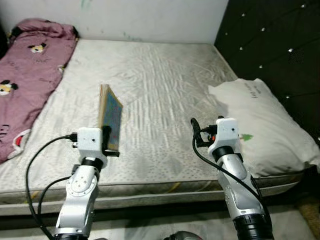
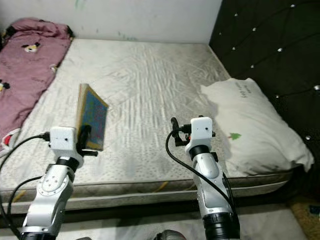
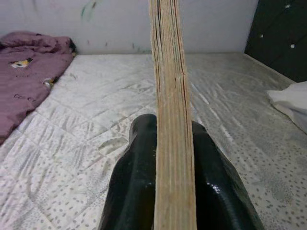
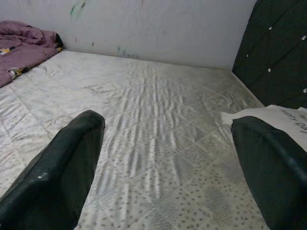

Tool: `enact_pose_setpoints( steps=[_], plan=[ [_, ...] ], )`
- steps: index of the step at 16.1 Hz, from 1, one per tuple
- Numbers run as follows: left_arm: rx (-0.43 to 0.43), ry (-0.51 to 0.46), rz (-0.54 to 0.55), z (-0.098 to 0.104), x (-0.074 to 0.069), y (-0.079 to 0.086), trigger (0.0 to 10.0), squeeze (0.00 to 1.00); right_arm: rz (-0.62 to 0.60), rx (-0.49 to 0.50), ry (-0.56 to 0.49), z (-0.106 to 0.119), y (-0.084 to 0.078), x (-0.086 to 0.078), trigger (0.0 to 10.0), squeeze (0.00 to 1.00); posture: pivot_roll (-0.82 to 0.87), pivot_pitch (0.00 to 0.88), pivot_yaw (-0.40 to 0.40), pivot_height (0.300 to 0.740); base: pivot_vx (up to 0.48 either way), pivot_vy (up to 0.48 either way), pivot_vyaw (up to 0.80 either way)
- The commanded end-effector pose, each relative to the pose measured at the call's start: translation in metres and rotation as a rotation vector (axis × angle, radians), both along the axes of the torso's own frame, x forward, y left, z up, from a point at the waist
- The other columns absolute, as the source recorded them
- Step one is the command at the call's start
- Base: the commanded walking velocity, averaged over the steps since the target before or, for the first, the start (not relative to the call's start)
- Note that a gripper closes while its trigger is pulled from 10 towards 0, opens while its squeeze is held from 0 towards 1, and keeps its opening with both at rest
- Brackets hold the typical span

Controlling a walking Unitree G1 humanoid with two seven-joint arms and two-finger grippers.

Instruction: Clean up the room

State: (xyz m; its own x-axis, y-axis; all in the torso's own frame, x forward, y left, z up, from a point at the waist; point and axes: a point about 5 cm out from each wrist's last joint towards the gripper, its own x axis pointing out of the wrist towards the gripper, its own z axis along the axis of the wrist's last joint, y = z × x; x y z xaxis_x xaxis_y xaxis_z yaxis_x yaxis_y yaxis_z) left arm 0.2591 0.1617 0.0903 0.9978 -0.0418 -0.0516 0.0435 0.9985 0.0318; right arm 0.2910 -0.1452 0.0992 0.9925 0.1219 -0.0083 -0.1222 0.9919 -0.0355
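Left eye view: left gripper [image 1: 111,142] pinches a picture book [image 1: 110,116] upright, lower left; right gripper [image 4: 165,158] spread, empty. Book lifted, not yet stowed; crumpled pink blanket [image 1: 25,70] remains.

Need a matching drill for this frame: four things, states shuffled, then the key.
Things:
1. thin colourful book with tan page edges
2. white pillow with small green print
3. pink cartoon-print blanket
4. right gripper

States:
A. bunched along the bed's left side
B. open, nothing between its fingers, above the mattress
C. held upright, clamped in the left gripper
D. lying by the dark padded headboard

Pairs: 1-C, 2-D, 3-A, 4-B
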Motion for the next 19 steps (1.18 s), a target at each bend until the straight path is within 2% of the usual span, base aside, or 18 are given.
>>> enact_pose_setpoints(
  steps=[1,12,19],
  plan=[
    [-0.006,-0.042,-0.02,0.0086,0.0041,-0.0053,10.0,0.0,-0.013,-0.007,0.004,0.0008,-0.004,0.0021,10.0,0.0,0.03,0.0,-0.043,0.74,0.0,-0.386,0.0],
    [-0.006,-0.049,-0.02,0.0086,0.0027,-0.0067,10.0,0.0,-0.01,-0.005,0.011,-0.0012,-0.004,0.0002,10.0,0.0,0.03,0.0,-0.044,0.74,0.0,-0.372,0.0],
    [-0.038,-0.086,-0.037,0.013,0.0026,-0.0082,10.0,0.0,-0.009,-0.006,0.012,-0.0016,-0.0037,0.0,10.0,0.0,0.03,0.0,-0.043,0.74,0.0,0.0,0.0]
  ],
)
